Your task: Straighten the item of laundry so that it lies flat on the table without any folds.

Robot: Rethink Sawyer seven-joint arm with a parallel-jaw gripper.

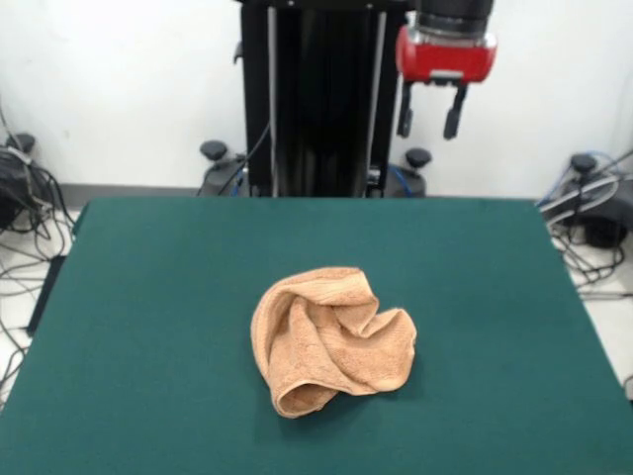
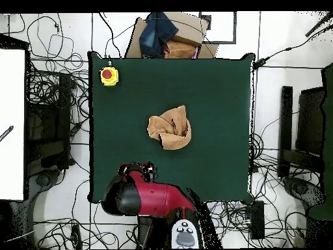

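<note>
- Light orange-tan terry-cloth towel [image 1: 331,339] bunched into a rumpled mound near the middle of the dark green felt-topped table [image 1: 148,297]; folds curl inward, one rolled lip at the near side, no flat edge or corner showing cleanly.
- Black two-fingered pincer [image 1: 429,111] under the red wrist housing, raised high over the far edge of the table, well apart from the towel; fingers spread with a clear gap, nothing held.
- Parked up and back, likely to leave the cloth unobstructed for the cameras before a grasp.
- Overhead: red and black arm [image 2: 146,195] folded at the robot-side table edge, towel [image 2: 170,129] central, well clear of every edge, so room to spread either way.
- Yellow box with red button [image 2: 109,76] on a table corner, far from the towel; no interference expected.
- Task barely begun by the look of it: no portion lying flat.
- Probable next need: pick an outer fold or the rolled lip, lift and drag outward; risk of pinching several layers at once.
</note>
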